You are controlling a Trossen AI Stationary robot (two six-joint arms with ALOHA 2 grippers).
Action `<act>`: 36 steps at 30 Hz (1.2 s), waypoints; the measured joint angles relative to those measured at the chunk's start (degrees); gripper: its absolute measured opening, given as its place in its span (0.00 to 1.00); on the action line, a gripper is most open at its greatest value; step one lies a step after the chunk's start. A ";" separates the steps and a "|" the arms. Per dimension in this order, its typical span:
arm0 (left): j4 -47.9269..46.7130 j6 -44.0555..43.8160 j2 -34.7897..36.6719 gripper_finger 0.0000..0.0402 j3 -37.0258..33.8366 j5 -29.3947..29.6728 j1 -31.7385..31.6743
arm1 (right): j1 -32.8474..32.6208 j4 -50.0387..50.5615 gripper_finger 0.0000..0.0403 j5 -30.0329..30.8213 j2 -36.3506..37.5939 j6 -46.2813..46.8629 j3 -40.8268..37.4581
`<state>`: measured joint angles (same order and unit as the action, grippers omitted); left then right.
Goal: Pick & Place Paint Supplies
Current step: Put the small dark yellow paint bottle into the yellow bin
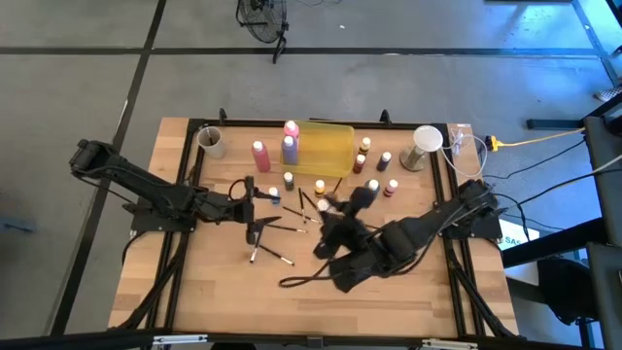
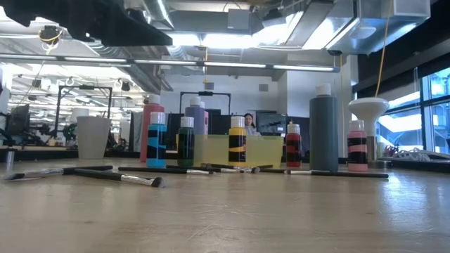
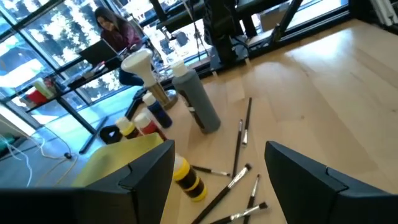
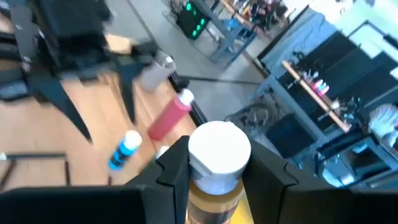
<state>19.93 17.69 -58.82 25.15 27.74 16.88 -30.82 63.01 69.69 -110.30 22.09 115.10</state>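
My right gripper (image 1: 327,206) hangs over the middle of the table, shut on a small white-capped paint bottle (image 4: 217,155) with an ochre body. My left gripper (image 1: 255,207) is left of centre, open and holding nothing. Past its fingers (image 3: 152,180) lie several thin brushes (image 3: 239,146) and a standing yellow bottle (image 3: 188,178). A tall grey bottle (image 3: 199,102) stands farther off. Tall pink bottles (image 1: 259,156) and a purple one (image 1: 289,149) stand at the back by the yellow tray (image 1: 328,146). More small bottles (image 1: 386,160) stand right of the tray. My right gripper pinches the small bottle between its two fingers (image 4: 175,165), one on each side of the white cap (image 4: 219,149) and the neck below it. The ochre body (image 4: 214,202) runs back between the fingers. In the low view nothing held reaches the tabletop, so the bottle is lifted clear.
A pale cup (image 1: 211,142) stands at the back left and another (image 1: 426,146) at the back right. Brushes (image 1: 277,255) lie scattered near the table's front centre. A cable (image 1: 301,282) trails under the right arm. The near half of the tabletop (image 2: 225,211) has free room.
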 joint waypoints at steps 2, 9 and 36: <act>-1.16 -0.15 1.89 0.61 0.00 0.18 0.00 | -0.03 5.25 0.28 -1.26 2.21 5.40 0.00; -11.80 -5.93 10.82 0.61 0.00 0.97 -0.01 | -0.08 17.82 0.28 -10.49 9.57 17.31 0.00; -36.39 -15.86 39.76 0.61 0.00 2.78 -0.13 | 36.79 -48.23 0.28 -80.47 11.53 -22.48 -21.46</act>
<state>-16.46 1.84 -19.06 25.15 30.52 16.75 5.98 14.78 -10.78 -98.78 -0.39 93.65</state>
